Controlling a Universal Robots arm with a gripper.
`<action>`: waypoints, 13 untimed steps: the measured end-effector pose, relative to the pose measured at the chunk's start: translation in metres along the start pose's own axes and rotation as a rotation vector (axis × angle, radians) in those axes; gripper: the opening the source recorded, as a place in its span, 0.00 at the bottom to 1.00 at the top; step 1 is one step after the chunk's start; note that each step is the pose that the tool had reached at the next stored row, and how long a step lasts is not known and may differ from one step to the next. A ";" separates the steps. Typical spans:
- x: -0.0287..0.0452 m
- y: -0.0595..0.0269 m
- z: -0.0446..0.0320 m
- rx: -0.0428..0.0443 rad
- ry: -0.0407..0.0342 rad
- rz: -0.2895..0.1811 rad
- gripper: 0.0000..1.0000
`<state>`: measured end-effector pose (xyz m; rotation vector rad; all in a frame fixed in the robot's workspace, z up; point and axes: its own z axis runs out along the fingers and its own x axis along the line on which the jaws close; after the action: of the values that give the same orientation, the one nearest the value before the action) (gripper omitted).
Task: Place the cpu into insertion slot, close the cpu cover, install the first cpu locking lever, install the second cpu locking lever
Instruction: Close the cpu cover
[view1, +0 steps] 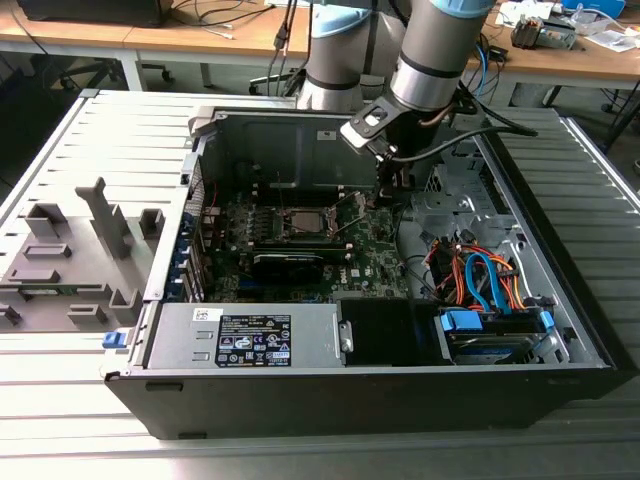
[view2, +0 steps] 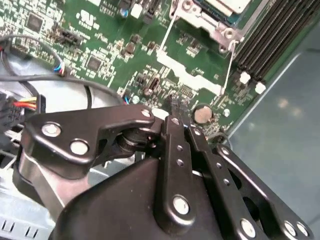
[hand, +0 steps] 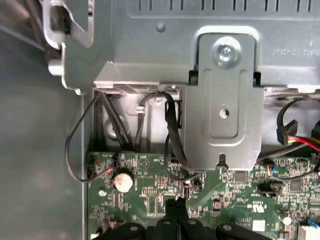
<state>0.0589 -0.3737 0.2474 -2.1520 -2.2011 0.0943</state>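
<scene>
Jaws pressed together, seemingly empty, low over motherboard (view2: 100, 30) near insertion slot (view1: 303, 222).

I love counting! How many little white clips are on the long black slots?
2. First clip and second clip sit side by side at the near ends of the slots. More may be hidden.

Silver-grey arm (view1: 436, 60) with pale-blue joint caps (view1: 465, 5), black cables (view1: 445, 148); behind the claw (view2: 175, 109), black linkage bars (view2: 95, 131) carry silver screws (view2: 79, 147).

Green motherboard (view2: 100, 45), black gripper (hand: 176, 206), orange and blue cables (view1: 487, 283), pale grey slatted table (view1: 590, 200)
</scene>
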 end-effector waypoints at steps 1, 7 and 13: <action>0.0001 -0.0044 0.0021 0.0000 0.0001 0.000 0.11; 0.0008 -0.0315 0.0048 -0.0105 -0.0002 0.000 0.11; 0.0012 -0.0505 0.0065 -0.0214 -0.0003 0.000 0.11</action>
<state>0.0081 -0.3736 0.2453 -2.1629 -2.2125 0.0714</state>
